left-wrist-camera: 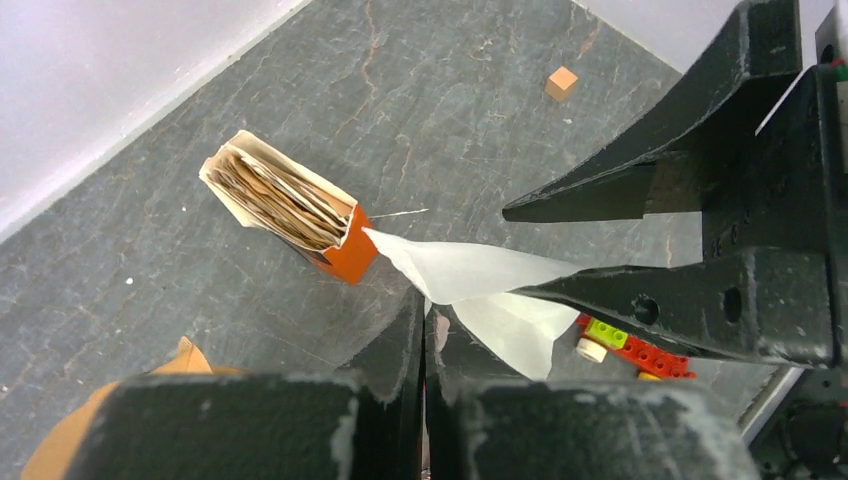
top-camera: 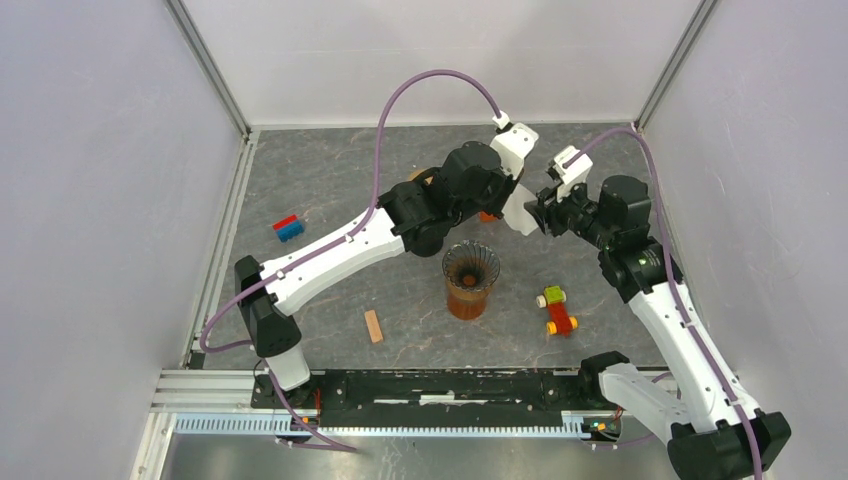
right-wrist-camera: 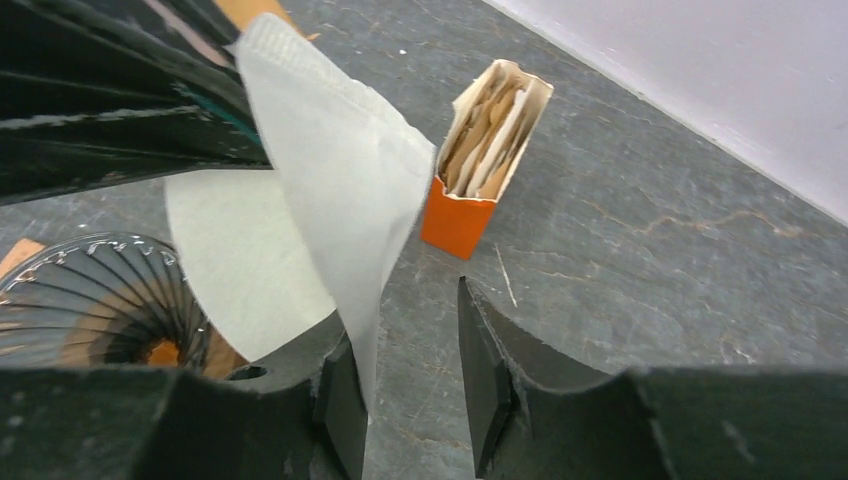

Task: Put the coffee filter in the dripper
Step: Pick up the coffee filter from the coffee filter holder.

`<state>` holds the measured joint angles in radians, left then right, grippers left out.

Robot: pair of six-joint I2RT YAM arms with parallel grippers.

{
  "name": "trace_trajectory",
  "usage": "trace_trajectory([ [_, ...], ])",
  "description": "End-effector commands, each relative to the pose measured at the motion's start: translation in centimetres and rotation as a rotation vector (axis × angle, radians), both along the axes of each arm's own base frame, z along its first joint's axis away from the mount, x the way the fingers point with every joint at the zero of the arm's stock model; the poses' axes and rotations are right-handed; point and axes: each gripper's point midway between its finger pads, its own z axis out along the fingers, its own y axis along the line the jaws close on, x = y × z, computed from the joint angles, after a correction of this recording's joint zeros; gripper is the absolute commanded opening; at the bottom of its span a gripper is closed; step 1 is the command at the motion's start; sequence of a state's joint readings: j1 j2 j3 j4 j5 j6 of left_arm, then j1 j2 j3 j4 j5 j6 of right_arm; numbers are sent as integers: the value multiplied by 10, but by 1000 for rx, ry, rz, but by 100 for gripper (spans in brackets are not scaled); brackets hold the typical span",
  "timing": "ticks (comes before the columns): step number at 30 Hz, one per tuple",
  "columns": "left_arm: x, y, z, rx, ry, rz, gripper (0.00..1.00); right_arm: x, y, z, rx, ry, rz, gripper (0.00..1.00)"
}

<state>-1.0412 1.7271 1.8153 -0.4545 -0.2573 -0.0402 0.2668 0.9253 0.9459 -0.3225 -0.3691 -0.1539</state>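
Your left claw [left-wrist-camera: 422,312] was pinched shut on the filter [left-wrist-camera: 470,275], holding it in the air over the bench [top-camera: 330,170]. The paper hung just beyond the dripper [top-camera: 470,265] and near the orange box [left-wrist-camera: 290,205] of spare filters. Your right claw [right-wrist-camera: 405,322] faced the left one, open at a middling gap. The filter's loose edge hung just inside its left finger, and neither finger had closed on the paper. The dripper sat upright on its cup, with nothing in it.

The step in hand looked like a handover, or a spreading of the cone, and it wanted care. The paper was thin and floppy, so you did best to close the right claw slowly near the rim. The left grip needed to stay firm until the right one plainly had the paper. I could not tell whether the flap by the left finger was one ply or two, so that was worth checking in the right wrist view first.

Easing the claws apart gently would have opened the cone; a hard pull risked a tear. From there the filter needed to go point-down over the dripper's mouth. You would have lowered it straight so the ribs caught it evenly, and let go only once it sat inside. The box also stood close by, and a wide swing could have tipped it.
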Motion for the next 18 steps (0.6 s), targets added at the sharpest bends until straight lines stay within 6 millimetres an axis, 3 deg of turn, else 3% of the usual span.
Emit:
trace_trajectory([
  [1,3,-7,28,-152,31,86,2,14,-14,27,5,-81,-108,39],
  [5,-1,-8,27,-192,80,108,3,18,-18,28,-1,-77,-134,37],
  [13,-6,-11,24,-214,116,102,5,18,-6,24,27,-70,-78,37],
  [18,1,-4,23,-171,53,109,15,16,-6,28,16,-86,-69,9],
])
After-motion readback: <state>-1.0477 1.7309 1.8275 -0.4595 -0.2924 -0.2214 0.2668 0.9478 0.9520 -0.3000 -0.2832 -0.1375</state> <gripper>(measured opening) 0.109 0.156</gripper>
